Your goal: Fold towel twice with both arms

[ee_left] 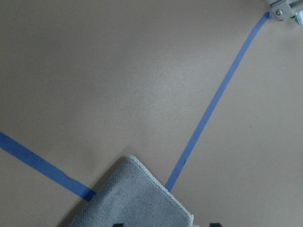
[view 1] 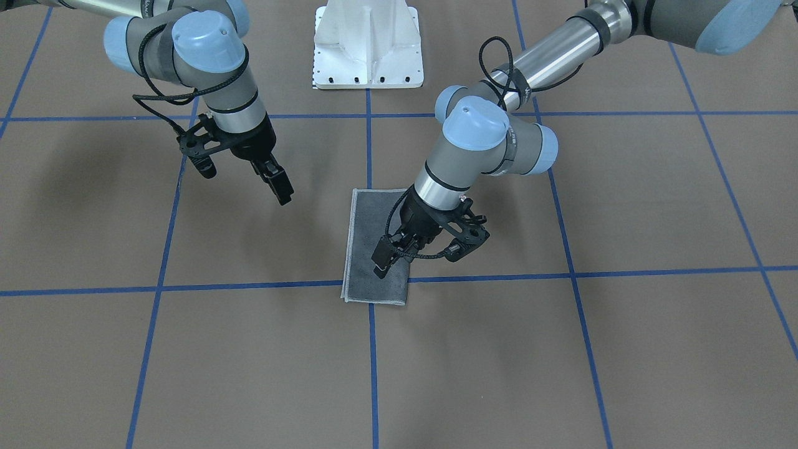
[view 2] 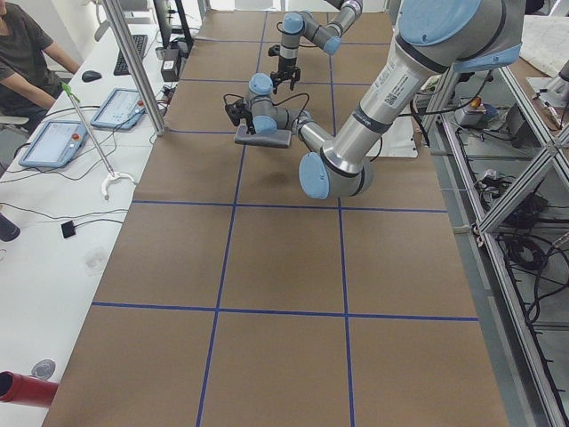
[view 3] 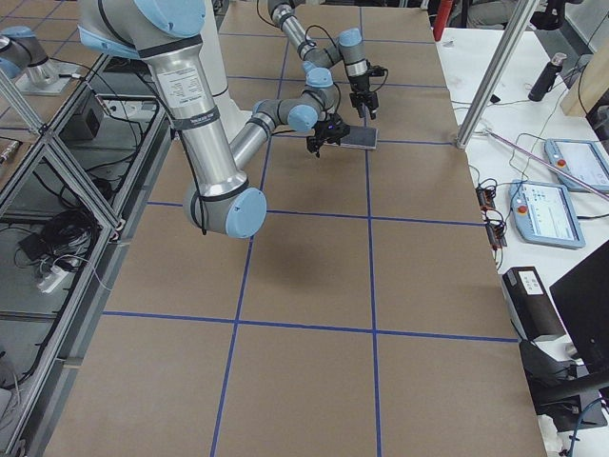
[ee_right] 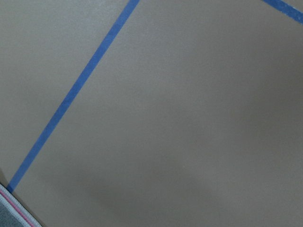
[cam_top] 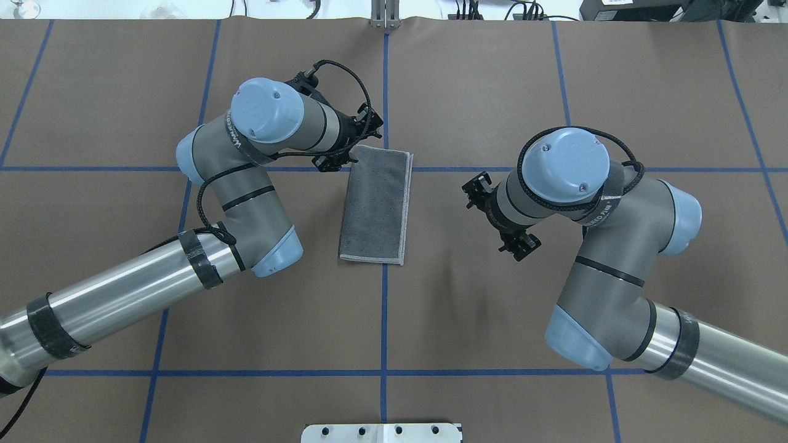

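The towel [view 1: 374, 243] lies flat at the table's middle as a narrow rectangle, dark grey face up, with a light stitched border. It also shows in the overhead view [cam_top: 375, 203]. My left gripper [view 1: 391, 259] hovers low over the towel's corner on the operators' side, jaws apart and holding nothing. In the left wrist view that corner [ee_left: 137, 198] lies just ahead of the fingertips. My right gripper [view 1: 246, 178] is open and empty, above bare table beside the towel [cam_top: 495, 215]. The right wrist view shows only a sliver of towel edge [ee_right: 7, 210] with a pink line.
The white pedestal base [view 1: 368, 50] stands at the robot's side of the table. Blue tape lines [view 1: 371, 362] grid the brown tabletop. A side desk with tablets [view 2: 53, 142] and an operator lies beyond the table's far edge.
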`<action>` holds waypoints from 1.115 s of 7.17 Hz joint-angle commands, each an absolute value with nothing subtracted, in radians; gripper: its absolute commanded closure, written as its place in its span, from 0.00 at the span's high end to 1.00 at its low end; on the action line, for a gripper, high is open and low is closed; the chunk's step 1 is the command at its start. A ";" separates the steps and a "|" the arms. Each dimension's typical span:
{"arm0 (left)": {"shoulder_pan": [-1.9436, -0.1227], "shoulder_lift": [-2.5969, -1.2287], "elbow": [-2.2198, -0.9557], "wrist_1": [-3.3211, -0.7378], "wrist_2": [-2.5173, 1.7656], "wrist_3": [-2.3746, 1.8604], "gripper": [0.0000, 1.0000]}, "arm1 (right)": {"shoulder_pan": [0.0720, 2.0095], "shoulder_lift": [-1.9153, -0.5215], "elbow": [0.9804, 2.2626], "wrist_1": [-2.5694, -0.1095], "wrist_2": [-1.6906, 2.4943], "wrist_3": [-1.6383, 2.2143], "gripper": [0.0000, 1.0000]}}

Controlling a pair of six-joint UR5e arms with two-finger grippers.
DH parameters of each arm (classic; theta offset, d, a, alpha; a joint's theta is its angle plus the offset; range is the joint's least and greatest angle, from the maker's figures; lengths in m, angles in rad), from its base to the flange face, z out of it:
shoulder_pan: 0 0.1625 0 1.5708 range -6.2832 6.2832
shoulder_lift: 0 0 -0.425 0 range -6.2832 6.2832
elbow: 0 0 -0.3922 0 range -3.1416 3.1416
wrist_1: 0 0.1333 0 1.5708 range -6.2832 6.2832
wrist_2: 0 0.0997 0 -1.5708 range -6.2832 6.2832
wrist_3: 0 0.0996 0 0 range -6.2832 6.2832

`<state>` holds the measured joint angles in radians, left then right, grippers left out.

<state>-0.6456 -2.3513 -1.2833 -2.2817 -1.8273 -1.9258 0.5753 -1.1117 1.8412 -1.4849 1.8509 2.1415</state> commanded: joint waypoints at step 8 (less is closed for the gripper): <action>-0.414 -2.117 -1.588 -2.123 -1.690 -1.948 0.65 | 0.655 -1.141 1.830 -1.391 1.887 2.016 1.00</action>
<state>-0.4237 -2.1270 -1.5840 -2.1238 -1.6933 -1.9481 0.6543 -1.1405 1.8302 -1.3912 1.8847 2.0152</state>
